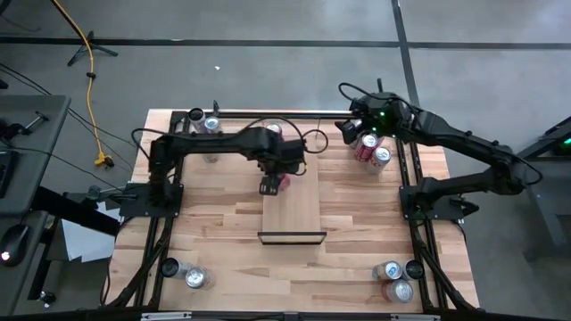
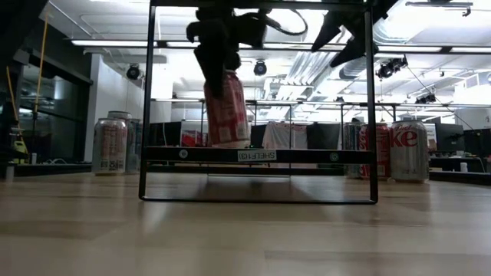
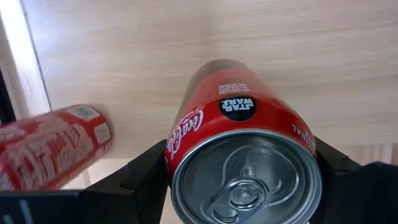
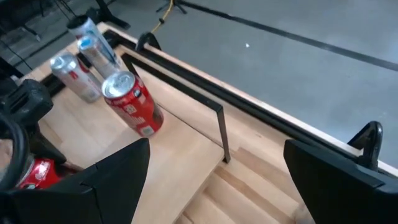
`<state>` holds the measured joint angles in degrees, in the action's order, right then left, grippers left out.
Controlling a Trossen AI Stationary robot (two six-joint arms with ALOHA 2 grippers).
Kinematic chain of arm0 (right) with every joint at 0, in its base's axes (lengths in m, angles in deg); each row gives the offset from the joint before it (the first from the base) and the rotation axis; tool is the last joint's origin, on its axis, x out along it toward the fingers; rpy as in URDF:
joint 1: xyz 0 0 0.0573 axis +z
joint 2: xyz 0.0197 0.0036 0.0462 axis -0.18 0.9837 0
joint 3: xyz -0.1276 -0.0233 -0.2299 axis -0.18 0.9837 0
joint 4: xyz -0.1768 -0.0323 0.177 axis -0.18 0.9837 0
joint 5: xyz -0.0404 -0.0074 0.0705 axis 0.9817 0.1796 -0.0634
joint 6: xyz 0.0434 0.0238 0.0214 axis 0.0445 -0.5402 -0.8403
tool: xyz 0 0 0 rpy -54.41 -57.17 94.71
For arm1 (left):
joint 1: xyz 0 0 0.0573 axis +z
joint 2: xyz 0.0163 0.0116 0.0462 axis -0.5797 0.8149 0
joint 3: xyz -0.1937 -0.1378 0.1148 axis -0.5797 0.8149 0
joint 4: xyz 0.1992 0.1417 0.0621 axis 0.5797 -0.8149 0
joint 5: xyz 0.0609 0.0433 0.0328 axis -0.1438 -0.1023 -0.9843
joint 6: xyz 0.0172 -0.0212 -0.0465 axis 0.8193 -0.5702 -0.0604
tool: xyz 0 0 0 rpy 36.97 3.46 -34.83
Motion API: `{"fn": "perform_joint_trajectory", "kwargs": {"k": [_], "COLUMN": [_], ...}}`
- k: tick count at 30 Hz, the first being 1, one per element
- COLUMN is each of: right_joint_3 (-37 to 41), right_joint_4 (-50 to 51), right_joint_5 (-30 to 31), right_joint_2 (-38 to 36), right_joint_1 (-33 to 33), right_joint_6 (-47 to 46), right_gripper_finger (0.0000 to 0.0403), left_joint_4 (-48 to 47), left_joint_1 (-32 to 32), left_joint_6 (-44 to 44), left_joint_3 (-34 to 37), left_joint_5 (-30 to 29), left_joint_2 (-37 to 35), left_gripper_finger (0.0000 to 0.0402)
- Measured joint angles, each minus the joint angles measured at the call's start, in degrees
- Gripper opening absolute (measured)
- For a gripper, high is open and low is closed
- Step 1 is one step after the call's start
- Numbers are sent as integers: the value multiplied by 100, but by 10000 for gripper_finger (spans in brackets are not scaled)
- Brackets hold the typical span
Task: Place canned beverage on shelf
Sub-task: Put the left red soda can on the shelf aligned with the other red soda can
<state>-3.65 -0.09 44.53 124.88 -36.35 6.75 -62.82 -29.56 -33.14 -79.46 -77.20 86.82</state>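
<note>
1. My left gripper clamps a red Coca-Cola can upright above the shelf, near its far end.
2. Next, I judge: lower it, then release.
3. My right gripper waits open, far right.

I see spare cans clustered at the table's far right, more cans near right, a yellow cable on the floor.

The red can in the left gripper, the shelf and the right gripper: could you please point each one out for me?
red can (image 3: 245, 180): left wrist view, its silver lid.
shelf (image 1: 299, 209): high view, bare wood panel.
right gripper (image 4: 214, 171): right wrist view, gap between open fingers.
</note>
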Motion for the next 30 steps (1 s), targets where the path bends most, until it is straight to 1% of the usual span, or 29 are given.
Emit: {"fn": "perform_joint_trajectory", "kwargs": {"k": [5, 12, 21, 26, 30], "right_joint_3": [0, 0, 0, 0, 0], "right_joint_4": [-11, -93, -205, -203, -215], "right_joint_5": [-114, -116, -116, -116, -115], "right_joint_2": [187, 197, 194, 193, 193], "right_joint_1": [0, 0, 0, 0, 0], "right_joint_6": [2, 43, 54, 55, 102], "right_gripper_finger": [357, 357, 357, 357, 357], "left_joint_4": [-294, -288, -229, -180, -183], "left_joint_1": [-2, -2, 0, 0, 0], "left_joint_6": [166, 229, 202, -108, 49], "left_joint_3": [-313, -327, -331, -333, -333], "left_joint_5": [29, 27, 86, 46, 46], "left_joint_2": [266, 276, 263, 263, 262], "left_gripper_finger": [234, 246, 289, 291, 291]}}
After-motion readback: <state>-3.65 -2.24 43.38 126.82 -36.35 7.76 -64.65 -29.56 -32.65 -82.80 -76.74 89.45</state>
